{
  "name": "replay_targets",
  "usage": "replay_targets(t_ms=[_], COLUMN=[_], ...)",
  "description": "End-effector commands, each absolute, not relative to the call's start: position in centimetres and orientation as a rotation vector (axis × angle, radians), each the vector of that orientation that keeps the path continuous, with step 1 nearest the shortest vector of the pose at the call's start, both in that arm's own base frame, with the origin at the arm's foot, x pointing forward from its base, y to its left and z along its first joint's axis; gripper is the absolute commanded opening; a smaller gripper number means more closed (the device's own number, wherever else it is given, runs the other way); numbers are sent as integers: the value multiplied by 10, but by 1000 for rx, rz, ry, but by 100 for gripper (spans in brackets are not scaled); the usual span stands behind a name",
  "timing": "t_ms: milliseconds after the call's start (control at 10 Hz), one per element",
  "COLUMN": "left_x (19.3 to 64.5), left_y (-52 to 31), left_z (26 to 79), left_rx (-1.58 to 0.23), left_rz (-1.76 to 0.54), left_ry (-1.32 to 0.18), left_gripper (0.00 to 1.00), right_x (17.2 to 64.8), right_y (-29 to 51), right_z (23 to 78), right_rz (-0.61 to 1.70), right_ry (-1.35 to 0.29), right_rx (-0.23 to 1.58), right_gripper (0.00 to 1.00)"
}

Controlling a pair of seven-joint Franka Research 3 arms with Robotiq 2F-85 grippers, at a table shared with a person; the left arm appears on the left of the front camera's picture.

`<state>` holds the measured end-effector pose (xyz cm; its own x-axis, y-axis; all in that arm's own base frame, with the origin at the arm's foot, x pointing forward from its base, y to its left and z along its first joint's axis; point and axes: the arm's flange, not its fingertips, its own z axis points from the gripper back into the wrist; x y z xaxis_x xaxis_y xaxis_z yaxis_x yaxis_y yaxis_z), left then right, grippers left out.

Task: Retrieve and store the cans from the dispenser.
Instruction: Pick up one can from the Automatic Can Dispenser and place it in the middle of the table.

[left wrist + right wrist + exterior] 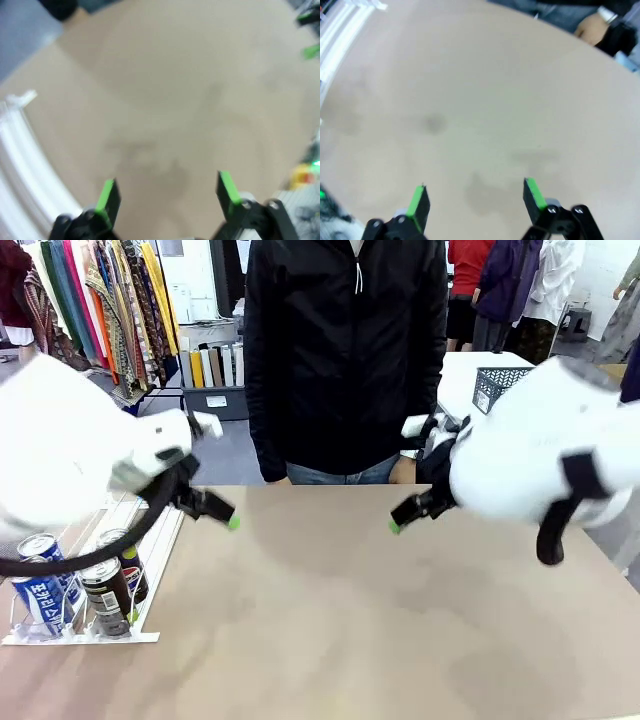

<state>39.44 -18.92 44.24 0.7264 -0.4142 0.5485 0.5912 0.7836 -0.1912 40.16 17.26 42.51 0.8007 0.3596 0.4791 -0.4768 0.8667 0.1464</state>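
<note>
I've got my left claw and right claw both spread wide and empty above the table, with the cans sitting in the rack near the left claw.

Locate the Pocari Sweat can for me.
Front view, near-left corner of the table: the Pocari Sweat can sits at the front of the dispenser, left of the Pepsi cans.

Our white arms are bulky, with a black cable; left end effector and right end effector are black, green-padded.
</note>
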Motion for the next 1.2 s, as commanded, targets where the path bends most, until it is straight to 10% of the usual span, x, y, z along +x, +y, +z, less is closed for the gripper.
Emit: replay_targets(t_ms=[0, 400, 1100], left_x=[406, 366, 271], left_y=[-144, 68, 274], left_z=[503, 567, 473], left_rx=[-573, -1105, -1296], left_rz=[-366, -200, 321], left_ry=[-423, -237, -507], left_gripper=[100, 100, 100], right_x=[404, 368, 354], right_y=[131, -37, -190], right_z=[488, 580, 493], right_rz=[278, 108, -319], right_ry=[-355, -311, -420], right_rx=[525, 955, 1203], right_gripper=[100, 100, 100])
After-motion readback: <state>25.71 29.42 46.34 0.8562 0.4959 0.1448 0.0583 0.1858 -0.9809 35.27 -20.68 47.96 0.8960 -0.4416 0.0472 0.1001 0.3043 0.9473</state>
